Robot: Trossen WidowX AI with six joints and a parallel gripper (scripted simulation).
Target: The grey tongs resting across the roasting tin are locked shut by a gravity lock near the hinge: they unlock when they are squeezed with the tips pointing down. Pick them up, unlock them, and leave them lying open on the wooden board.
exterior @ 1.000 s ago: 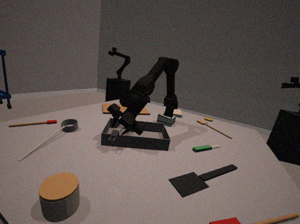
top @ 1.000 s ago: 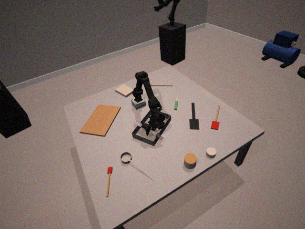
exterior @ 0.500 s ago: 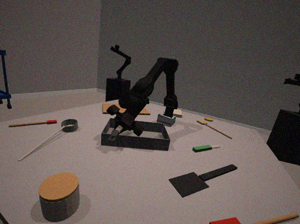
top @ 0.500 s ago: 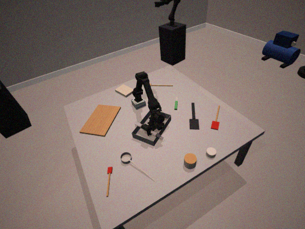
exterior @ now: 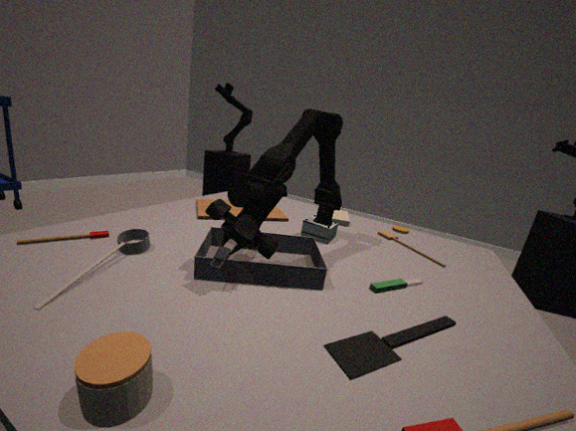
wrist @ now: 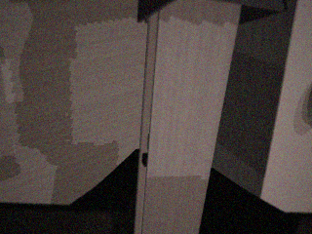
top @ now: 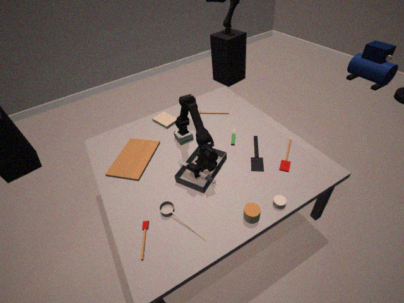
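Observation:
The grey tongs lie across the roasting tin near one end, roughly level, with their ends at its long walls. My gripper points down over the tin and is shut on the tongs partway along their length. In the wrist view a dark finger stands on each side of the pale tongs. The top and exterior views do not show whether the tongs touch the rim. The wooden board lies flat, apart from the tin, on the left in the top view.
A sieve and a red-headed spatula lie beyond the tin. A black turner, a green-handled tool, another red spatula, and an orange-lidded jar stand or lie on the other side.

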